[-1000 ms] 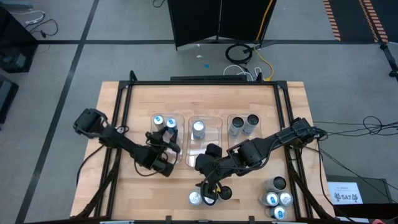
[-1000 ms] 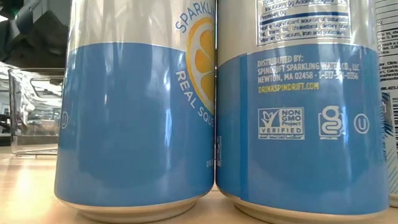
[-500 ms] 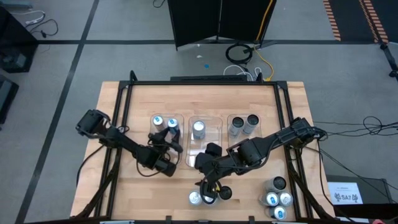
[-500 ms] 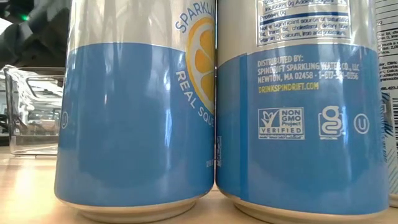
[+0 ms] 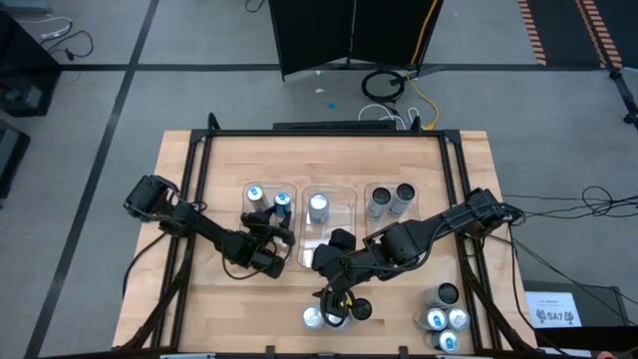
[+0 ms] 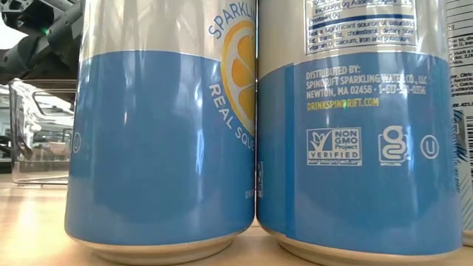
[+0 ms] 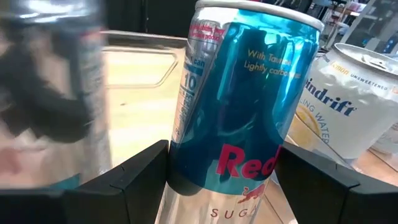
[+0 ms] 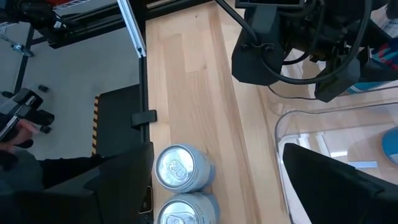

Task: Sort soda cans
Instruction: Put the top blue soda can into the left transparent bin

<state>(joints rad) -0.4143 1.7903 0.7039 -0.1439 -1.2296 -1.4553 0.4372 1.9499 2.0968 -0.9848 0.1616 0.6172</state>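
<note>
The blue can [image 7: 239, 106] is shiny blue and silver with red letters. The left gripper [image 5: 271, 242] has its fingers tight on it, at the left tray [image 5: 261, 221], where another can [image 5: 253, 194] stands. The right gripper [image 5: 334, 296] is spread apart above two cans [image 8: 181, 168] near the table's front edge.

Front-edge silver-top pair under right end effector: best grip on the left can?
Upright left can touches its neighbour, so probably come straight down with the open right end effector and close on the side wall under the rim, fingers on its two free flanks. Left end effector holds a Red Bull can.
</note>
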